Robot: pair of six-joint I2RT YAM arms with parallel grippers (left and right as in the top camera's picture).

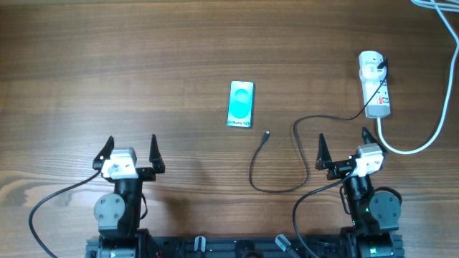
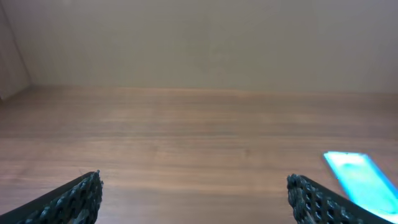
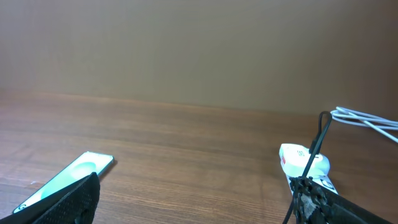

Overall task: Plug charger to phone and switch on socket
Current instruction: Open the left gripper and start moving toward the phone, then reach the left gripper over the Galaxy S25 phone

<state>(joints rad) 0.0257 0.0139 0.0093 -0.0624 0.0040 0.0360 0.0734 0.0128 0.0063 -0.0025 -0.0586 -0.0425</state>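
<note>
The phone (image 1: 241, 104) lies flat mid-table, cyan-green screen up, text at its near end. It also shows in the left wrist view (image 2: 362, 182) and the right wrist view (image 3: 65, 180). The black charger cable (image 1: 281, 188) loops from the white socket strip (image 1: 375, 84) to its free tip (image 1: 267, 134), just right of and nearer than the phone. The strip also shows in the right wrist view (image 3: 305, 163). My left gripper (image 1: 130, 152) is open and empty at the near left. My right gripper (image 1: 343, 145) is open and empty, near the cable loop and the strip.
A thick white cord (image 1: 439, 107) runs from the strip's near end out along the right edge toward the far right corner. Black arm cables (image 1: 50, 204) trail beside both bases at the near edge. The wooden table (image 1: 107, 64) spreads left and far.
</note>
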